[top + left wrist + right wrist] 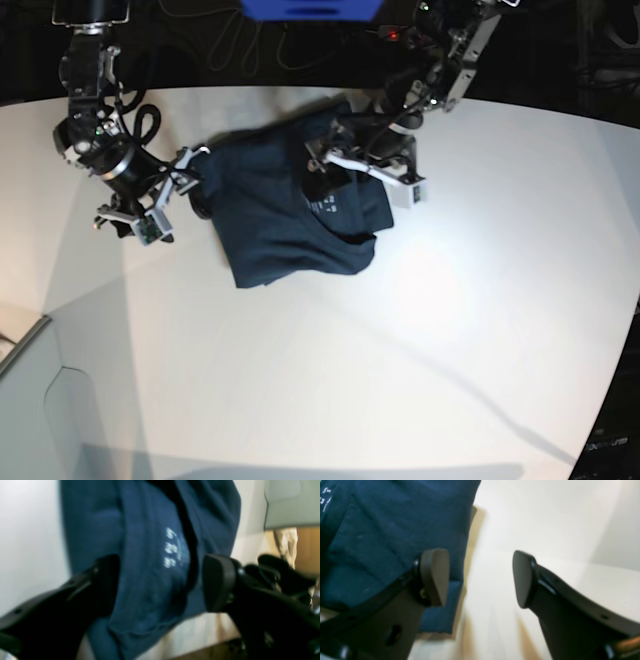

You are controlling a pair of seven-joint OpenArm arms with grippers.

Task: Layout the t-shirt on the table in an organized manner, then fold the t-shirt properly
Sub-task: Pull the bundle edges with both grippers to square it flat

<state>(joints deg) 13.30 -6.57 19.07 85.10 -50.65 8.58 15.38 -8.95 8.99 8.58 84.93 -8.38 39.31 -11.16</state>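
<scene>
Left hand [160, 585]: fingers spread astride the collar fold of the t-shirt [285, 215], not pinching. Right hand [480, 577]: spread wide at the shirt's side edge, over bare table [420, 330]. T-shirt: folded over, fairly flat, far-centre; broad open tabletop in front.

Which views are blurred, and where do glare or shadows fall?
Left wrist: motion-blurred throughout, the white label print on the t-shirt smeared. Right wrist: softer blur, streaky shadows on the table below the right gripper. Base: sharpest; bright glare patch on the tabletop right of the shirt, dark surroundings.
</scene>
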